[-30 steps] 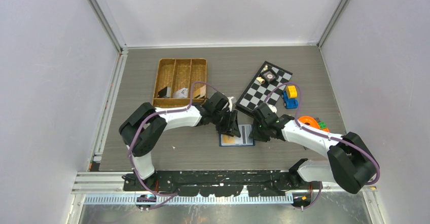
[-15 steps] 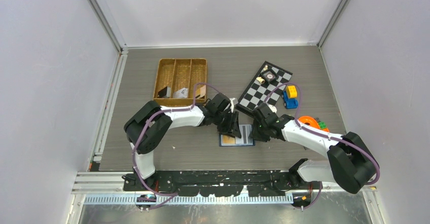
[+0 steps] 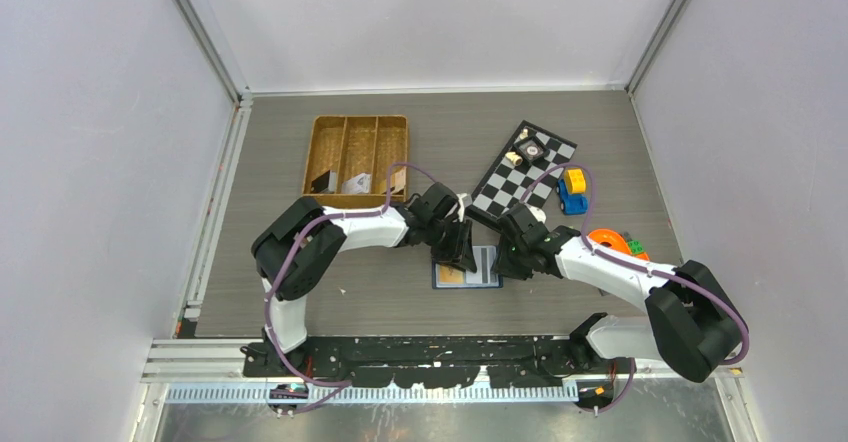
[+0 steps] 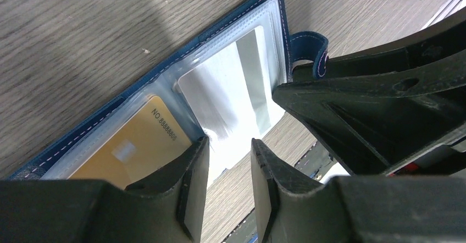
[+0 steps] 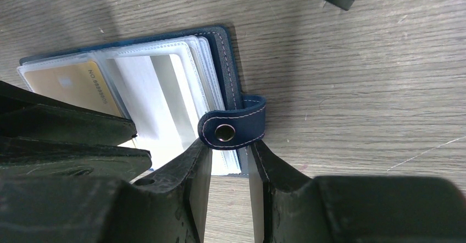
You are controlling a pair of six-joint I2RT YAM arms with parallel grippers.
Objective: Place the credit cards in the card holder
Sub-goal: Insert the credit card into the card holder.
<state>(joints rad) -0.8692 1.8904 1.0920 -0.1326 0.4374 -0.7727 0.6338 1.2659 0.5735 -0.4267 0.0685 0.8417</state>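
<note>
The navy card holder lies open on the table between both arms. In the left wrist view an orange-tan credit card sits in its left clear pocket and a white credit card lies partly in the right pocket, its near end sticking out. My left gripper stands open over that near end, clamping nothing. My right gripper is closed on the holder's right edge just under the snap tab. From above, the two grippers flank the holder.
A brown wicker tray stands at the back left. A checkerboard with small pieces lies back right, with a blue toy car and an orange toy beside it. The right gripper's body crowds the left wrist view.
The left gripper has edged right over the holder and its jaws have narrowed. The right arm and the holder have stayed put.
</note>
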